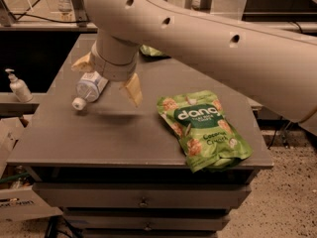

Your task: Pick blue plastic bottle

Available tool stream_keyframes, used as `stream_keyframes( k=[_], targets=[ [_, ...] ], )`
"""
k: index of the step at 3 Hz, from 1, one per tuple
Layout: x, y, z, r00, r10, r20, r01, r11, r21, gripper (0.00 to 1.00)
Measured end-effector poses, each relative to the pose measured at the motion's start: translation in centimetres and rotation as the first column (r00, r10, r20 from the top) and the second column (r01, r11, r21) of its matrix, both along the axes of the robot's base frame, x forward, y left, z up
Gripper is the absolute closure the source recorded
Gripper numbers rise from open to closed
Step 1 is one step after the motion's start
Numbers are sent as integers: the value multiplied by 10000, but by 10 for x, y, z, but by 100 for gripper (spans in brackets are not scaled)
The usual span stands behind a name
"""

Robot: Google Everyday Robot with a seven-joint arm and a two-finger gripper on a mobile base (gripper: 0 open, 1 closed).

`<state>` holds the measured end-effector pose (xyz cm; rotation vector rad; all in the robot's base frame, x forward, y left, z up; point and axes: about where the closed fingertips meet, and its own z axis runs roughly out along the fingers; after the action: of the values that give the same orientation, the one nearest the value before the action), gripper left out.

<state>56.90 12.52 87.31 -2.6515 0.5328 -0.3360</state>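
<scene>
A clear plastic water bottle (91,87) with a pale blue-and-white label and a small white screw cap lies on its side on the dark grey tabletop (99,138). It is near the left edge, about midway between the front and back edges. Its cap points toward the front-left corner, and its far end is hidden under the robot's wrist.

The cream-coloured arm (213,38) reaches in from the upper right. The gripper (105,82) hangs directly over the bottle's body. Its 2 tan fingers (132,89) are spread wide, 1 toward the left edge and 1 toward the middle of the tabletop. The jaws stand open and grip nothing. Whether either finger touches the bottle cannot be told.

A green snack bag (203,130) printed "dang" lies flat near the front-right corner, its lower end at the front edge, well apart from the bottle. A green packet (151,50) shows from behind the arm near the back edge. A small white pump-dispenser bottle (18,87) stands upright on a lower ledge beyond the left edge. Grey drawers (143,201) sit under the front edge.
</scene>
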Motion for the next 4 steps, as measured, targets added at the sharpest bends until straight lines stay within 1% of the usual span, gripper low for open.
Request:
stream_keyframes(
  k=[1, 2, 3, 4],
  targets=[
    [-2, -1, 0, 10000, 18, 33, -18, 10000, -19, 0],
    [10, -2, 0, 9987, 315, 410, -313, 9995, -50, 0],
    [35, 6, -3, 9943, 762, 742, -755, 9971, -114, 0],
    [64, 18, -8, 9896, 1138, 881, -1115, 9933, -302, 0]
  ],
)
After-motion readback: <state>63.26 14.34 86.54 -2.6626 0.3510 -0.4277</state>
